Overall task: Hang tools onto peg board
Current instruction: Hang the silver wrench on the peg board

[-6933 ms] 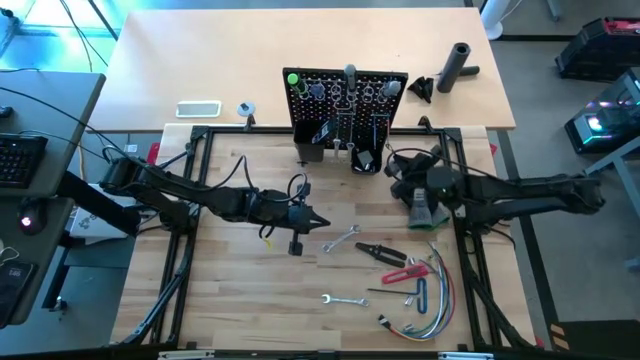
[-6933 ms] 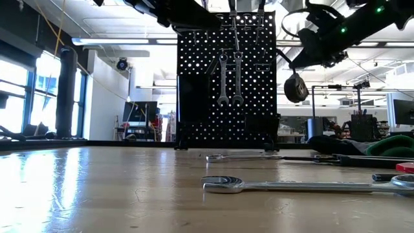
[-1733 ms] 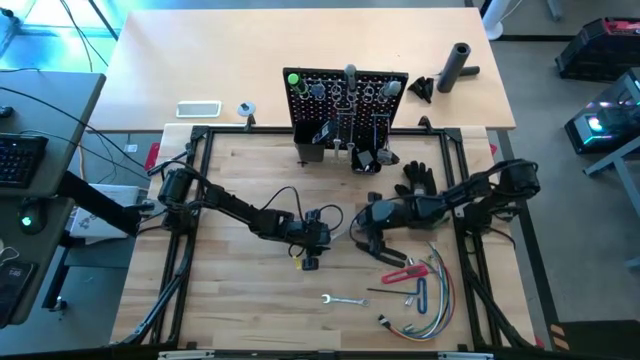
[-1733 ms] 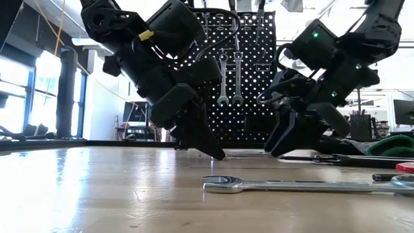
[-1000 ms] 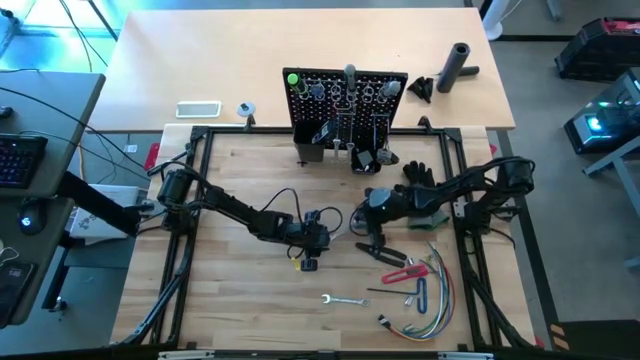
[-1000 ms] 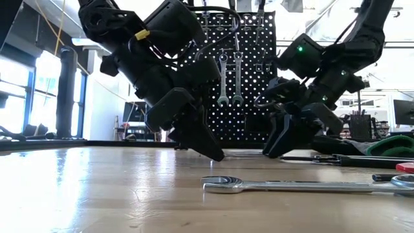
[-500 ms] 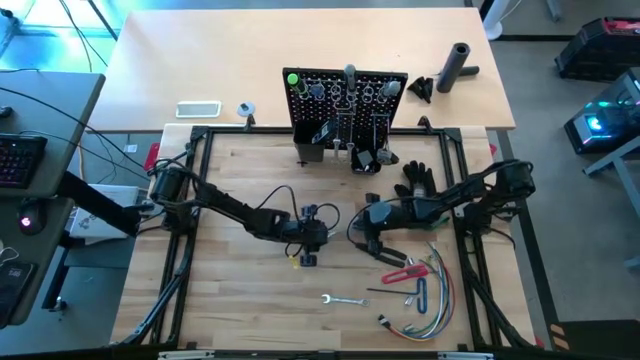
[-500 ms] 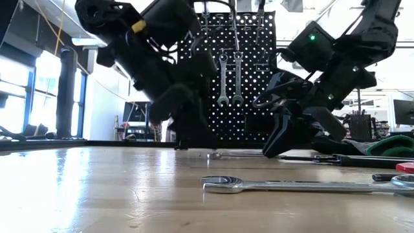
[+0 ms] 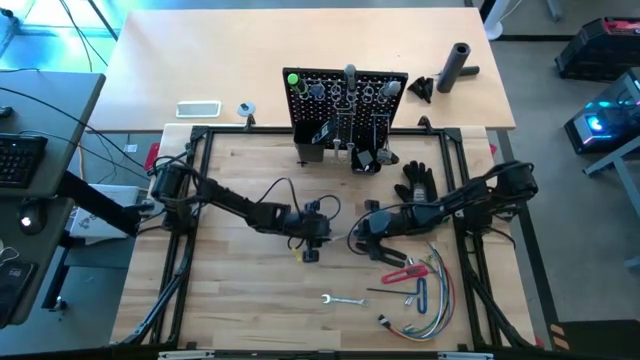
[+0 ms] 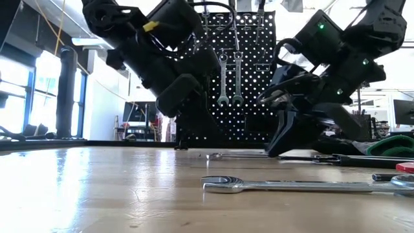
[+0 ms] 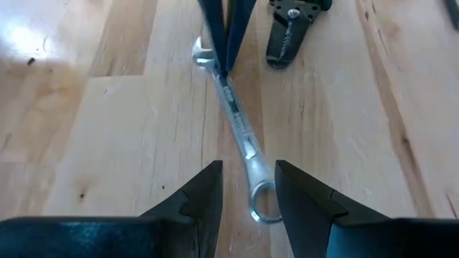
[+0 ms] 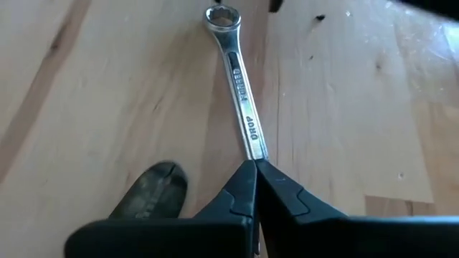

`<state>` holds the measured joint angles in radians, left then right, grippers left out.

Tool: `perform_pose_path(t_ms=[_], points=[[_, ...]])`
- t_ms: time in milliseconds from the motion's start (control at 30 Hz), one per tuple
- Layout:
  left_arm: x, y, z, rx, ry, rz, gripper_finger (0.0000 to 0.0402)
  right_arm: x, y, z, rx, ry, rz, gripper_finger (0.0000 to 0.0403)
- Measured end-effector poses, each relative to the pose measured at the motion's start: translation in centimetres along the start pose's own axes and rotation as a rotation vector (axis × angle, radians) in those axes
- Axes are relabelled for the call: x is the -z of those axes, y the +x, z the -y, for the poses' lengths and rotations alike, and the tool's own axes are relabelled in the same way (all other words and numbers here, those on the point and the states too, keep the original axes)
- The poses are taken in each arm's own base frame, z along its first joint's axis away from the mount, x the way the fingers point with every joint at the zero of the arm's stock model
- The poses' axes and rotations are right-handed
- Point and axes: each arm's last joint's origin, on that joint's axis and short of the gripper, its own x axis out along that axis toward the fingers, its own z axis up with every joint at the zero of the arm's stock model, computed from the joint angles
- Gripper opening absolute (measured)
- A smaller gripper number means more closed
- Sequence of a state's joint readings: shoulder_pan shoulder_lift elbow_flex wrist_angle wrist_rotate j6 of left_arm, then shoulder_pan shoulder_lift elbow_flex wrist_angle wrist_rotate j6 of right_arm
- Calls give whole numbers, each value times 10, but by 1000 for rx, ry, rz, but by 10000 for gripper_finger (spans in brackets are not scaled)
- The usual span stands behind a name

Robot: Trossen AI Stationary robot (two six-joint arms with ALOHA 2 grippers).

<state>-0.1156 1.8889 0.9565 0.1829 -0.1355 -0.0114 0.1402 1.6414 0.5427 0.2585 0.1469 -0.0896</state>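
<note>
A silver wrench lies flat on the wooden table between my two grippers. My left gripper is open and hangs over the wrench's ring end, a finger on either side, touching nothing. My right gripper is shut, and its tips are down on the wrench's shaft near the open-jaw end. In the high view the two grippers face each other, left and right. The black peg board stands upright at the table's far side with wrenches hanging on it. My right gripper meets the wrench's shaft with its shut fingertips, close to the open-jaw end. The fingers slant down from the table's right, along the shaft. The wrench lies flat on the table. Whether the tips clasp the shaft or only rest on it, I cannot tell.
Black pliers lie just beside the wrench. A red-handled tool, a small wrench, hex keys and coloured wires lie toward the near right. A black glove lies by the right arm. A black cylinder stands beyond the board.
My left gripper has come down toward the table. My right gripper has swung toward the table's left and near edge and turned, so its fingers now point along the wrench.
</note>
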Motion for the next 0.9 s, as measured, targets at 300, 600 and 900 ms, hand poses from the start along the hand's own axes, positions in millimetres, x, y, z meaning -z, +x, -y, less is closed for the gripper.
perform_pose_path(t_ms=[300, 600, 900], points=[[-1, 1, -4, 73, -33, 1, 122, -17, -7, 1, -15, -13, -49, 1], [5, 10, 0, 92, -29, -5, 122, -27, -8, 1, -36, -17, -32, 32], [8, 17, 3, 94, -27, 13, 122, -18, 1, 4, -21, -3, -95, 125]])
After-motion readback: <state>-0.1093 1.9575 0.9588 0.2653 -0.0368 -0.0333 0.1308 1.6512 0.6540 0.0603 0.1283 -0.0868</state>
